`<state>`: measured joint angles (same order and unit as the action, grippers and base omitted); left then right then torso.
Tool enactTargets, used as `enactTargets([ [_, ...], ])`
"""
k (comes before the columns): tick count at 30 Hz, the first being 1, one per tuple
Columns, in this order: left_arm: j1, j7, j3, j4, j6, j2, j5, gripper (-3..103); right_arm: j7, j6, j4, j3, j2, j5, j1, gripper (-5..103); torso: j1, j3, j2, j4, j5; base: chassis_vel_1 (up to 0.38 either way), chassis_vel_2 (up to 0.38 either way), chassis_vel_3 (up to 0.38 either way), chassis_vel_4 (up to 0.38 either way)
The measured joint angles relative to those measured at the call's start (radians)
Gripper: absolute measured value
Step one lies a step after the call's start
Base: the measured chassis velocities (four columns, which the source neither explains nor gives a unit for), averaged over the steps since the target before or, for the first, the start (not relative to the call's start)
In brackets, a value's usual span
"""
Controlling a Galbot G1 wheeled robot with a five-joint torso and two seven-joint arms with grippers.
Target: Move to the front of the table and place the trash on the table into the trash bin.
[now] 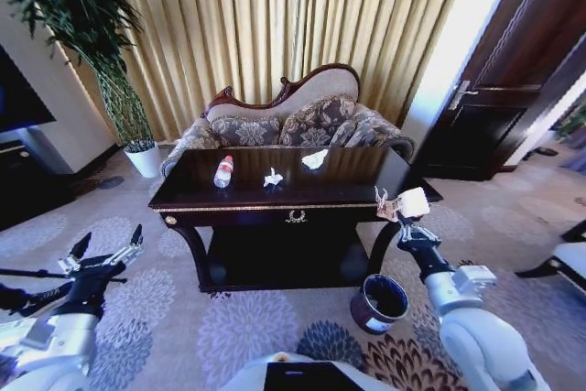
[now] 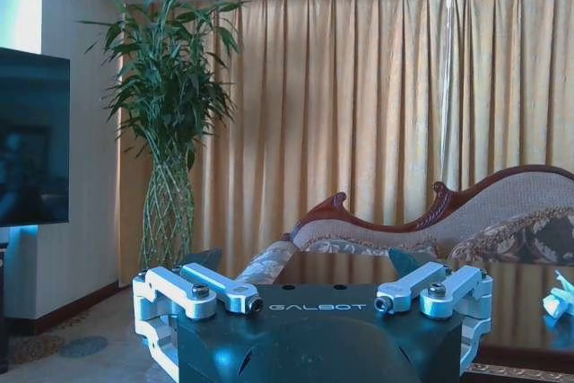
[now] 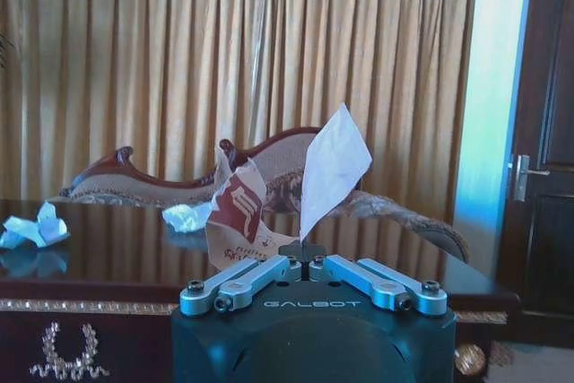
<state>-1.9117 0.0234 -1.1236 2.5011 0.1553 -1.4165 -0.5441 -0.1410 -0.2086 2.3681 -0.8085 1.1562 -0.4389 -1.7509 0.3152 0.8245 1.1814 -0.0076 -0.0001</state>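
The dark table (image 1: 330, 191) stands just ahead of me, its gold wreath emblem facing me. On its top lie a clear bottle with a red label (image 1: 223, 171), a crumpled white tissue (image 1: 273, 178) (image 3: 31, 229) and a second white piece (image 1: 314, 159) (image 3: 186, 216) farther back. My right gripper (image 1: 401, 219) (image 3: 305, 262) is shut on a pale wrapper with a red-brown print (image 1: 401, 200) (image 3: 269, 213), held by the table's front right corner, above the round dark trash bin (image 1: 379, 302) on the carpet. My left gripper (image 1: 105, 254) (image 2: 303, 262) hangs open and empty, low at the left.
A carved-back patterned sofa (image 1: 293, 121) stands behind the table before gold curtains. A tall plant in a white pot (image 1: 145, 160) is at the back left, near a dark screen (image 2: 31, 136). A dark door (image 1: 499, 89) is at the right. Patterned carpet surrounds the table.
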Motion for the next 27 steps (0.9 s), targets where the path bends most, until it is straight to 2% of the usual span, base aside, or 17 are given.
enactTargets([
  [4, 0.000, 0.000, 0.001, 0.000, -0.004, -0.005, -0.001, 100, 0.017, 0.000, -0.080, 0.005, 0.014, 0.003, -0.001, 0, 0.000, 0.000, 0.000, 0.0004, 0.0000, 0.000, 0.000, 0.000, 0.000],
  [9, -0.005, 0.001, 0.000, 0.000, -0.012, -0.007, -0.001, 100, 0.026, 0.023, -0.263, 0.029, 0.041, 0.021, 0.004, 0, 0.001, 0.001, -0.001, 0.0001, 0.0003, 0.000, 0.000, 0.000, 0.000],
  [17, -0.005, 0.002, 0.001, -0.001, -0.014, -0.008, -0.001, 100, 0.025, 0.026, -0.393, 0.044, 0.049, 0.007, 0.048, 0, 0.001, 0.000, 0.000, 0.0002, 0.0001, 0.000, 0.000, 0.000, 0.000],
  [18, -0.005, 0.002, 0.003, -0.001, -0.014, -0.009, -0.001, 100, 0.025, 0.026, -0.455, 0.049, 0.050, 0.010, 0.072, 0, 0.000, 0.000, 0.000, 0.0002, -0.0001, 0.000, 0.000, 0.000, 0.000],
  [20, -0.004, 0.002, 0.003, -0.001, -0.016, -0.009, -0.001, 100, 0.024, 0.038, -0.573, 0.063, 0.050, 0.037, 0.120, 0, 0.000, 0.000, 0.000, 0.0001, 0.0000, 0.000, 0.000, 0.000, 0.000],
  [21, -0.004, 0.002, 0.003, -0.001, -0.016, -0.009, -0.001, 100, 0.024, 0.038, -0.573, 0.063, 0.050, 0.037, 0.120, 0, 0.000, 0.000, 0.000, 0.0001, 0.0000, 0.000, 0.000, 0.000, 0.000],
  [25, -0.011, 0.003, 0.002, -0.001, -0.030, -0.014, -0.002, 100, 0.024, 0.114, -0.742, 0.082, 0.060, 0.131, 0.195, 0, 0.001, 0.000, 0.000, 0.0002, 0.0003, 0.000, 0.000, 0.000, 0.000],
  [27, -0.013, 0.005, 0.002, -0.001, -0.033, -0.015, -0.002, 100, 0.027, 0.126, -0.779, 0.085, 0.063, 0.150, 0.213, 0, 0.001, 0.000, 0.000, 0.0003, 0.0002, 0.000, 0.000, 0.000, 0.000],
])
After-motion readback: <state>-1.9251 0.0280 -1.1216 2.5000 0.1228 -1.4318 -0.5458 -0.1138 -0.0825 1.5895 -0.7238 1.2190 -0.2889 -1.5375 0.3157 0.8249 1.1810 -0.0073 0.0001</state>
